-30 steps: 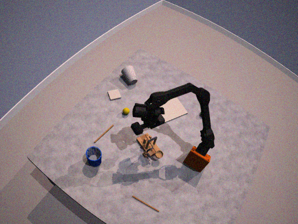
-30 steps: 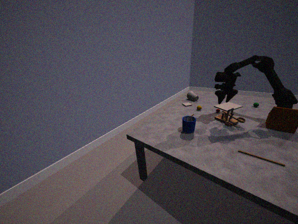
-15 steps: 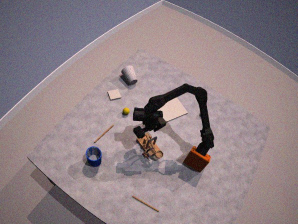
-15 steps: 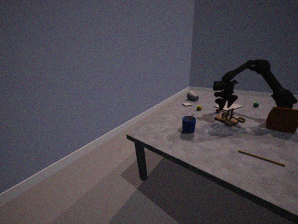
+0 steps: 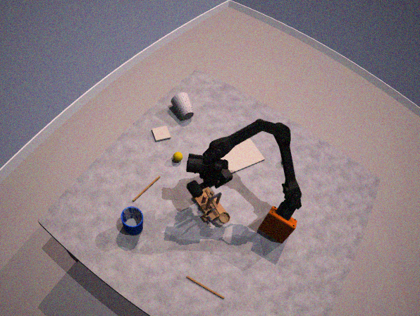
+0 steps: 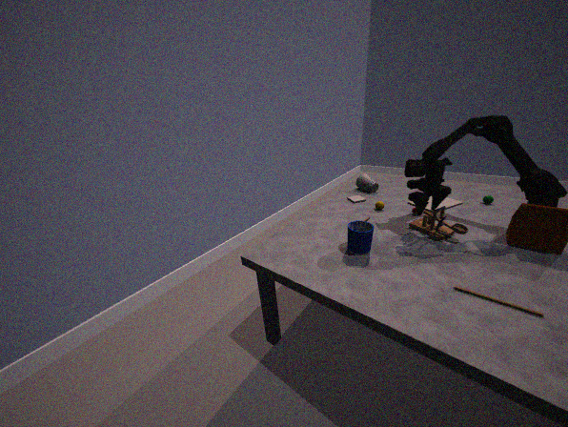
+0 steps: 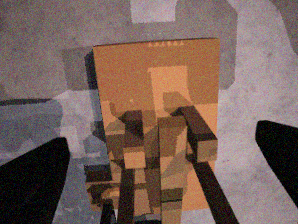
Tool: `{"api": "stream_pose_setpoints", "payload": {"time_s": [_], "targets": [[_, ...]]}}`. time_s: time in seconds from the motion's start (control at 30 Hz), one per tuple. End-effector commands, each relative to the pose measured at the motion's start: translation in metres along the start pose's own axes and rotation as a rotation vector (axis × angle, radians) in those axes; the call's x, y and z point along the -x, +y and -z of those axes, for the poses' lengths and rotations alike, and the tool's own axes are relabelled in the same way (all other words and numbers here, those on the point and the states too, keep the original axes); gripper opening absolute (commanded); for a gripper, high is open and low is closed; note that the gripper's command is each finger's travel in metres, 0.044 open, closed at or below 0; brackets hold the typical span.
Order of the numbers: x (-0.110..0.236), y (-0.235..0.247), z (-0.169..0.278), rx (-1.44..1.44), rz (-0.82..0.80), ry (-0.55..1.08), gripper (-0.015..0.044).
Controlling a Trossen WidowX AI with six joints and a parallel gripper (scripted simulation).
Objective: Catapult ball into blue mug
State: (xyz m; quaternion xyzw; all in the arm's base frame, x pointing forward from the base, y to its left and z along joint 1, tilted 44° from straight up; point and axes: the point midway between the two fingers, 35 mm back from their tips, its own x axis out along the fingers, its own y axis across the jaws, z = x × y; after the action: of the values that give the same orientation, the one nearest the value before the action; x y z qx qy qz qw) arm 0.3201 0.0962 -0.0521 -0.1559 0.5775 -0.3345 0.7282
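Note:
The wooden catapult [image 5: 211, 209] [image 6: 436, 226] [image 7: 156, 83] stands on the table [image 5: 317, 229] in front of the arm's orange base [image 5: 277, 226] [image 6: 538, 229]. Its round cup end points toward the base. My gripper [image 5: 206, 185] [image 6: 429, 202] [image 7: 164, 137] is open and empty. It points down just above the catapult's far end, with a finger on either side in the wrist view. The yellow ball [image 5: 177, 156] [image 6: 379, 205] lies on the table beyond the catapult, clear of the gripper. The blue mug [image 5: 132, 220] [image 6: 360, 236] stands upright near the table's front edge, to the left of the catapult.
A white cup [image 5: 182, 105] [image 6: 367, 183] lies on its side at the back. A small tile [image 5: 161, 133] [image 6: 356, 198] and a large tile [image 5: 244, 155] lie flat. Two wooden sticks [image 5: 146, 188] [image 5: 205, 287] lie on the table. A green ball [image 6: 487, 199] sits at the far right.

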Motion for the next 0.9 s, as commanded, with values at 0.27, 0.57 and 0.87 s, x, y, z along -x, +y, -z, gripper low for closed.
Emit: {"api": "stream_pose_setpoints", "payload": {"time_s": [0.27, 0.57, 0.87], "targets": [[-0.024, -0.003, 0.002, 0.007, 0.013, 0.006, 0.044], [-0.038, -0.004, 0.003, 0.007, 0.015, 0.006, 0.044], [-0.04, -0.004, 0.003, 0.007, 0.015, 0.006, 0.044]]}}
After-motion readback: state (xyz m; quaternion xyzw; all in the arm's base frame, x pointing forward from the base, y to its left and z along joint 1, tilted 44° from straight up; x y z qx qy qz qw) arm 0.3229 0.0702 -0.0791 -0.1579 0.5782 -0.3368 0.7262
